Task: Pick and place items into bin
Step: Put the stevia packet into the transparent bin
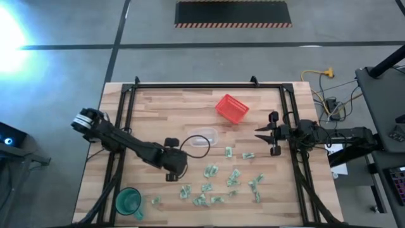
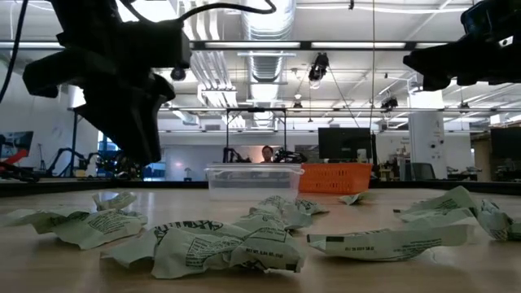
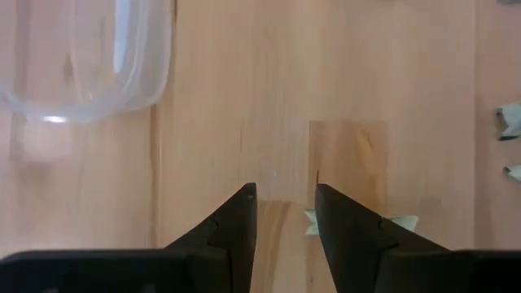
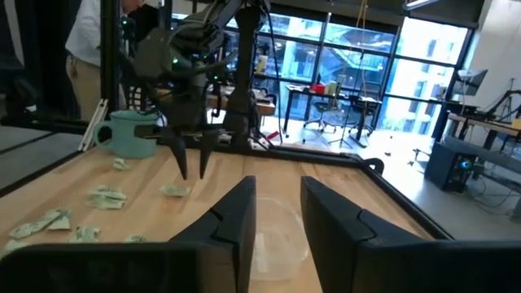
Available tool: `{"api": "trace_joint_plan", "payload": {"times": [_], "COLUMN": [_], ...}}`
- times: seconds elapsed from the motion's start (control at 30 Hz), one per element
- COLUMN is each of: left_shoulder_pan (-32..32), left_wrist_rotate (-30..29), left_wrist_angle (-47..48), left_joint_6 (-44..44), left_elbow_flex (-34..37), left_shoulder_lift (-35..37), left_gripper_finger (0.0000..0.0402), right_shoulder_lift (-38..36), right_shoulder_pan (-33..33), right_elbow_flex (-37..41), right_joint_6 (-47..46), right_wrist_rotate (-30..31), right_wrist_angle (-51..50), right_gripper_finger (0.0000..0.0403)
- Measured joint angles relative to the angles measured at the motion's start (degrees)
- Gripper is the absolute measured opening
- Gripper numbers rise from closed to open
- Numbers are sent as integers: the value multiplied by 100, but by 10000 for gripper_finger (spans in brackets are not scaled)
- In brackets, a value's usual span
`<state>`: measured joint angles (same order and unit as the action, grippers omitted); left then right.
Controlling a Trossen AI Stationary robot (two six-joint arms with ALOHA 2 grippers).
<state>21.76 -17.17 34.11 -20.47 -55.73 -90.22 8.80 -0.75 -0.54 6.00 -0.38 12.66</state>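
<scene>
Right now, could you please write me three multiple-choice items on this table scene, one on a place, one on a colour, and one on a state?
1. Where does the green cup stand?
A. at the table's near-left corner
B. inside the red basket
C. next to the right gripper

2. What colour is the mesh basket?
A. blue
B. red
C. yellow

3. What does the clear bin hold?
A. most of the wrapped items
B. the green cup
C. nothing visible

Answers:
1 A, the high view shows it in that corner, left of the wrapped items.
2 B, it shows red beyond the bin.
3 C, its floor shows bare; the items lie on the table, and the left gripper is open, above one.
</scene>
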Motion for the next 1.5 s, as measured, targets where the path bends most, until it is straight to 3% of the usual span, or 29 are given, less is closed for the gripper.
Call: {"api": "trace_joint_plan", "payload": {"times": [0.23, 0.43, 1.0, 1.5], "left_shoulder_pan": [39, 44, -81, -166], "left_wrist_rotate": [72, 1079, 1088, 1217], "left_wrist_angle": [-272, -256, -251, -469], "left_joint_6": [-261, -186, -173, -328], "left_elbow_flex": [73, 72, 234, 289], "left_shoulder_lift": [36, -32, -57, -508], "left_gripper_finger": [109, 109, 111, 206], "right_shoulder_lift": [4, 3, 2, 48], "right_shoulder_pan": [0, 0, 0, 1], "right_elbow_flex": [0, 0, 0, -2], "right_joint_6": [-135, -107, -151, -153], "right_wrist_rotate": [-270, -311, -311, -308], "right_wrist_angle": [0, 16, 7, 7], "right_gripper_finger": [138, 163, 178, 176]}}
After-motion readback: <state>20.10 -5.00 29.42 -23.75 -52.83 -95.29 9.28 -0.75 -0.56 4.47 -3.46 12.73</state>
